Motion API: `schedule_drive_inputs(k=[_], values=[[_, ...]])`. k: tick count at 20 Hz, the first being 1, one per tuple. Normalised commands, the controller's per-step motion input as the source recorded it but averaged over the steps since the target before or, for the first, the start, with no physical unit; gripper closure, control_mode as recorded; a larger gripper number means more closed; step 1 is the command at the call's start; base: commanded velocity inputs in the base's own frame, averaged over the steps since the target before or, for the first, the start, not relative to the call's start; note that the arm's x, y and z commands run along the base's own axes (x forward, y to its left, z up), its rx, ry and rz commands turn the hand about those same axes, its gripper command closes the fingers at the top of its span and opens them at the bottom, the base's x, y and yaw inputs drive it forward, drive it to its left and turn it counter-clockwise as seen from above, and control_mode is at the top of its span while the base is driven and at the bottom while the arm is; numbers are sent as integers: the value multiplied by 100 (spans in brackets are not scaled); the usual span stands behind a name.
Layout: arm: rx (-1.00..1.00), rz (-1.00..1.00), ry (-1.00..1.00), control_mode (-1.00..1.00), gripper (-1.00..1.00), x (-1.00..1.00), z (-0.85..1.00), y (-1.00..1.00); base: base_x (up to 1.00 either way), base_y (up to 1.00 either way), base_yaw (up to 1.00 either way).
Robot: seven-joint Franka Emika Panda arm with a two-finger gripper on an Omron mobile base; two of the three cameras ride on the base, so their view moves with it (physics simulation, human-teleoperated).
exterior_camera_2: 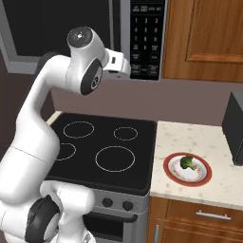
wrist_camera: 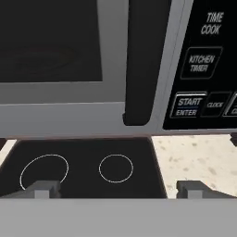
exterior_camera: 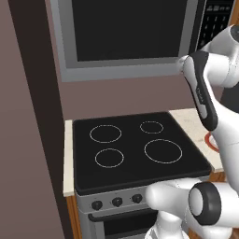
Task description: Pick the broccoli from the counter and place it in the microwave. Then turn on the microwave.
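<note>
A small, light broccoli [exterior_camera_2: 188, 163], likely firm yet crumbly and best pinched across its paler stem, sits on a red-rimmed plate [exterior_camera_2: 171, 175] on the bench [exterior_camera_2: 199, 138], while the empty hand [wrist_camera: 118, 190] hovers wide open facing the microwave [wrist_camera: 143, 60] handle.

Base views flank cooktop [exterior_camera: 135, 149]; hand view near microwave [wrist_camera: 111, 115].

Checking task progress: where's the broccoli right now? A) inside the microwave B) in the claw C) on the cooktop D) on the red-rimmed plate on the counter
D: the broccoli sits on the red-rimmed plate on the counter, right of the cooktop.
</note>
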Motion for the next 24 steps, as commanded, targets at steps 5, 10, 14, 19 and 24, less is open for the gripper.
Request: schedule_drive_inputs(k=[5,10,14,19,24], values=[[0,0,-8,-100,-100,19,30,-8,0,0,0],[0,0,-9,-100,-100,24,20,-5,0,0,0],[0,0,-7,-100,-100,30,12,-3,0,0,0],[0,-1,-5,-100,-100,33,11,-11,0,0,0],[0,-2,-4,-100,-100,36,12,-14,0,0,0]])
